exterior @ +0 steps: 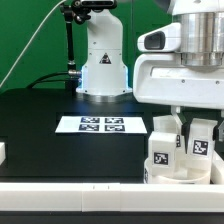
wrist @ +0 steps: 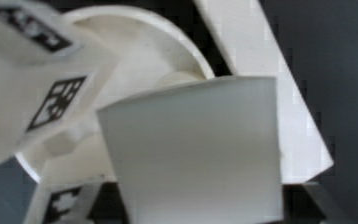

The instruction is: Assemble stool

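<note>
Tool [exterior: 184, 140] is sitting low at the exterior view's right, down over the stool parts near the front edge of the tabletop [exterior: 40, 110]. Its jaws are clamped on a leg; the white fingers [exterior: 163, 128] are hanging among the parts.

Seat [exterior: 172, 168] is lying directly under the tool, a round white rimmed disc on the black tabletop, touching or just behind the white front rail [exterior: 70, 190]. Three legs are standing up from it: two legs [exterior: 162, 146] toward the exterior view's left and another leg [exterior: 200, 143] toward the right, each showing a black-and-white square tag. The right leg is being held.

Wrist view is filling up with a close, blurred pale block [wrist: 194, 150] in front of the seat's curved rim [wrist: 149, 40], with a tagged white part [wrist: 43, 90] alongside.

Marker board [exterior: 103, 125] is lying flat mid-tabletop, apart from the seat, carrying square tags. A small white block [exterior: 2, 152] is showing at the exterior view's left edge, cut off. Arm base [exterior: 103, 60] is standing at the back, green backdrop behind.

No readable writing or brand; only tag patterns.
</note>
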Available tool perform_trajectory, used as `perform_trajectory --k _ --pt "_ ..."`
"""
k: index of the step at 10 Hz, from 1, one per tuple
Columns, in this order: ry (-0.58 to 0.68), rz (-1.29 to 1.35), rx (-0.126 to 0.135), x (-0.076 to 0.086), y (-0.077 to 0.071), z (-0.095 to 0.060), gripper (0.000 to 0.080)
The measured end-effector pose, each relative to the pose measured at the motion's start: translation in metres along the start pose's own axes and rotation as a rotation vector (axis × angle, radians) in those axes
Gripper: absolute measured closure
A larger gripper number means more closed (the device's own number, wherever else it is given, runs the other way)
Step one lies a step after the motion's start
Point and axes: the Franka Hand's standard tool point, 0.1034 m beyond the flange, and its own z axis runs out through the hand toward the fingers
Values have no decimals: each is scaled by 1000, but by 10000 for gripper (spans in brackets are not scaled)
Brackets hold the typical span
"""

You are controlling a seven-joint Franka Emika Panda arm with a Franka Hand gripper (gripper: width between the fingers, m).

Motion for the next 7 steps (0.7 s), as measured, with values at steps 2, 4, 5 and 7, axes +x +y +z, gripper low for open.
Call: perform_trajectory --k 2,4,5,7 --pt "-2 149 2 0 0 0 458" --pt "-8 306 9 -1 0 1 458" --pt "-17 422 25 0 0 1 458" --pt "-21 604 56 2 0 1 458"
